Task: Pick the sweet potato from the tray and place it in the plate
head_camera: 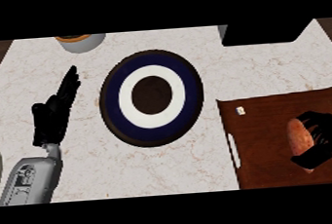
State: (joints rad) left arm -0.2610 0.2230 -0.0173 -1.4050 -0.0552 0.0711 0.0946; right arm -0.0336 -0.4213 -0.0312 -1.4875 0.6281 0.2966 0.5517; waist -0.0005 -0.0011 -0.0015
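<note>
Grey forearm [29, 179] rises from the lower left, its black left hand [54, 112] resting open on the marble counter [267, 68], fingers straight. At centre lies a round plate [151, 97] ringed in dark blue and white. On the wooden tray [261, 141] at right, the right hand [328, 139] curls its fingers round the sweet potato [299, 139].

Plate [148, 56] dark blue, white ring, brown centre; tray [271, 126] reddish-brown; sweet potato [299, 136] orange; counter [215, 47] pale marble.
</note>
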